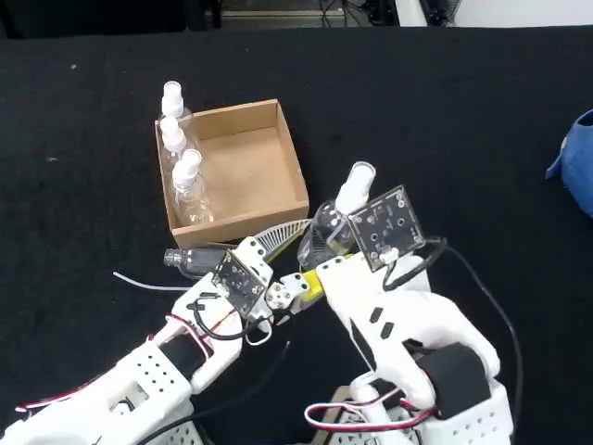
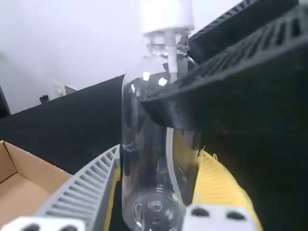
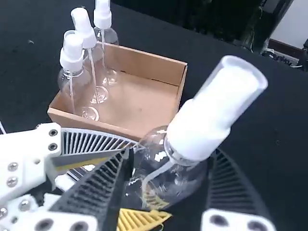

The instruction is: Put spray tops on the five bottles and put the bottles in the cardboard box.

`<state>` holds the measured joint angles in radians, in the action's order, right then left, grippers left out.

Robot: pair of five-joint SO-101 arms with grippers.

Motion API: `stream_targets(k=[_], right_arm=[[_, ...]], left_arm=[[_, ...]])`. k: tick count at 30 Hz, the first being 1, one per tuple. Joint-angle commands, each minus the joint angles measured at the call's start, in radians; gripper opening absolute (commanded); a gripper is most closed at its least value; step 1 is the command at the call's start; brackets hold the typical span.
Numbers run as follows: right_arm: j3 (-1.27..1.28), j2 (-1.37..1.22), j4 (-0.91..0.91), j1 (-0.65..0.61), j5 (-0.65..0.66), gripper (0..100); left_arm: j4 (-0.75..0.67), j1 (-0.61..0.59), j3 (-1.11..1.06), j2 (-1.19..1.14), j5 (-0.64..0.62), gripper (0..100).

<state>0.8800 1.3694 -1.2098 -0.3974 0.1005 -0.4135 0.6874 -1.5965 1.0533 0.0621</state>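
Held bottle (image 1: pixel 326 230) was just outside the cardboard box's (image 1: pixel 246 171) near right corner, tilted, with its spray top (image 1: pixel 356 184) pointing away from the arms. Both grippers were at it.
- Right gripper (image 3: pixel 171 168): black fingers part open around the body, below the neck.
- Left gripper (image 2: pixel 154 192): grey and yellow fingers around the lower body, near the base. It looked clamped rather than just bracketing, but the wrist view was too close to be sure.

Top looked seated on the neck, dip tube running down inside.

Three capped bottles (image 1: pixel 173 134) stood inside the box along its left wall. One more bottle (image 1: pixel 185 260) lay on its side on the table (image 1: pixel 445 111), just outside the box's near left corner. A thin white tube (image 1: pixel 139 280) lay beside it, farther from the box.

My read: capping on this one was about done, and boxing comes next. To do it cleanly:
- Press the top fully home while the left gripper braces the base.
- Close the right fingers, then open the left fingers wide and back them off from the box's near wall before the right arm moves. Two clamps on one bottle will fight each other.
- Lift over the near wall and bring the bottle upright.
- Set it on the bare box floor to the right of the row, with enough gap not to tip the three.
- Release only once the base is flat on the box floor.
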Motion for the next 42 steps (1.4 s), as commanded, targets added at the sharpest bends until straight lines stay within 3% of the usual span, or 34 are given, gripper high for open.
stream_targets(k=[1,12,17,31,37,42], right_arm=[[-0.038,0.001,-0.009,-0.043,0.011,15.1],[-0.013,-0.001,-0.048,-0.011,0.011,25.8],[-0.013,-0.001,-0.083,-0.009,0.011,25.8],[0.096,-0.001,0.068,-0.005,0.012,18.4],[0.096,-0.001,0.094,0.018,0.012,0.7],[0.101,-0.001,0.103,0.060,0.012,1.0]], left_arm=[[-0.023,0.012,0.018,0.005,0.003,4],[-0.023,0.012,0.018,0.006,0.003,4],[-0.025,0.012,0.018,0.014,0.002,4],[-0.025,0.012,0.016,0.014,0.002,4],[-0.025,0.013,0.016,0.014,0.002,4],[-0.023,0.019,0.007,0.014,0.006,4]])
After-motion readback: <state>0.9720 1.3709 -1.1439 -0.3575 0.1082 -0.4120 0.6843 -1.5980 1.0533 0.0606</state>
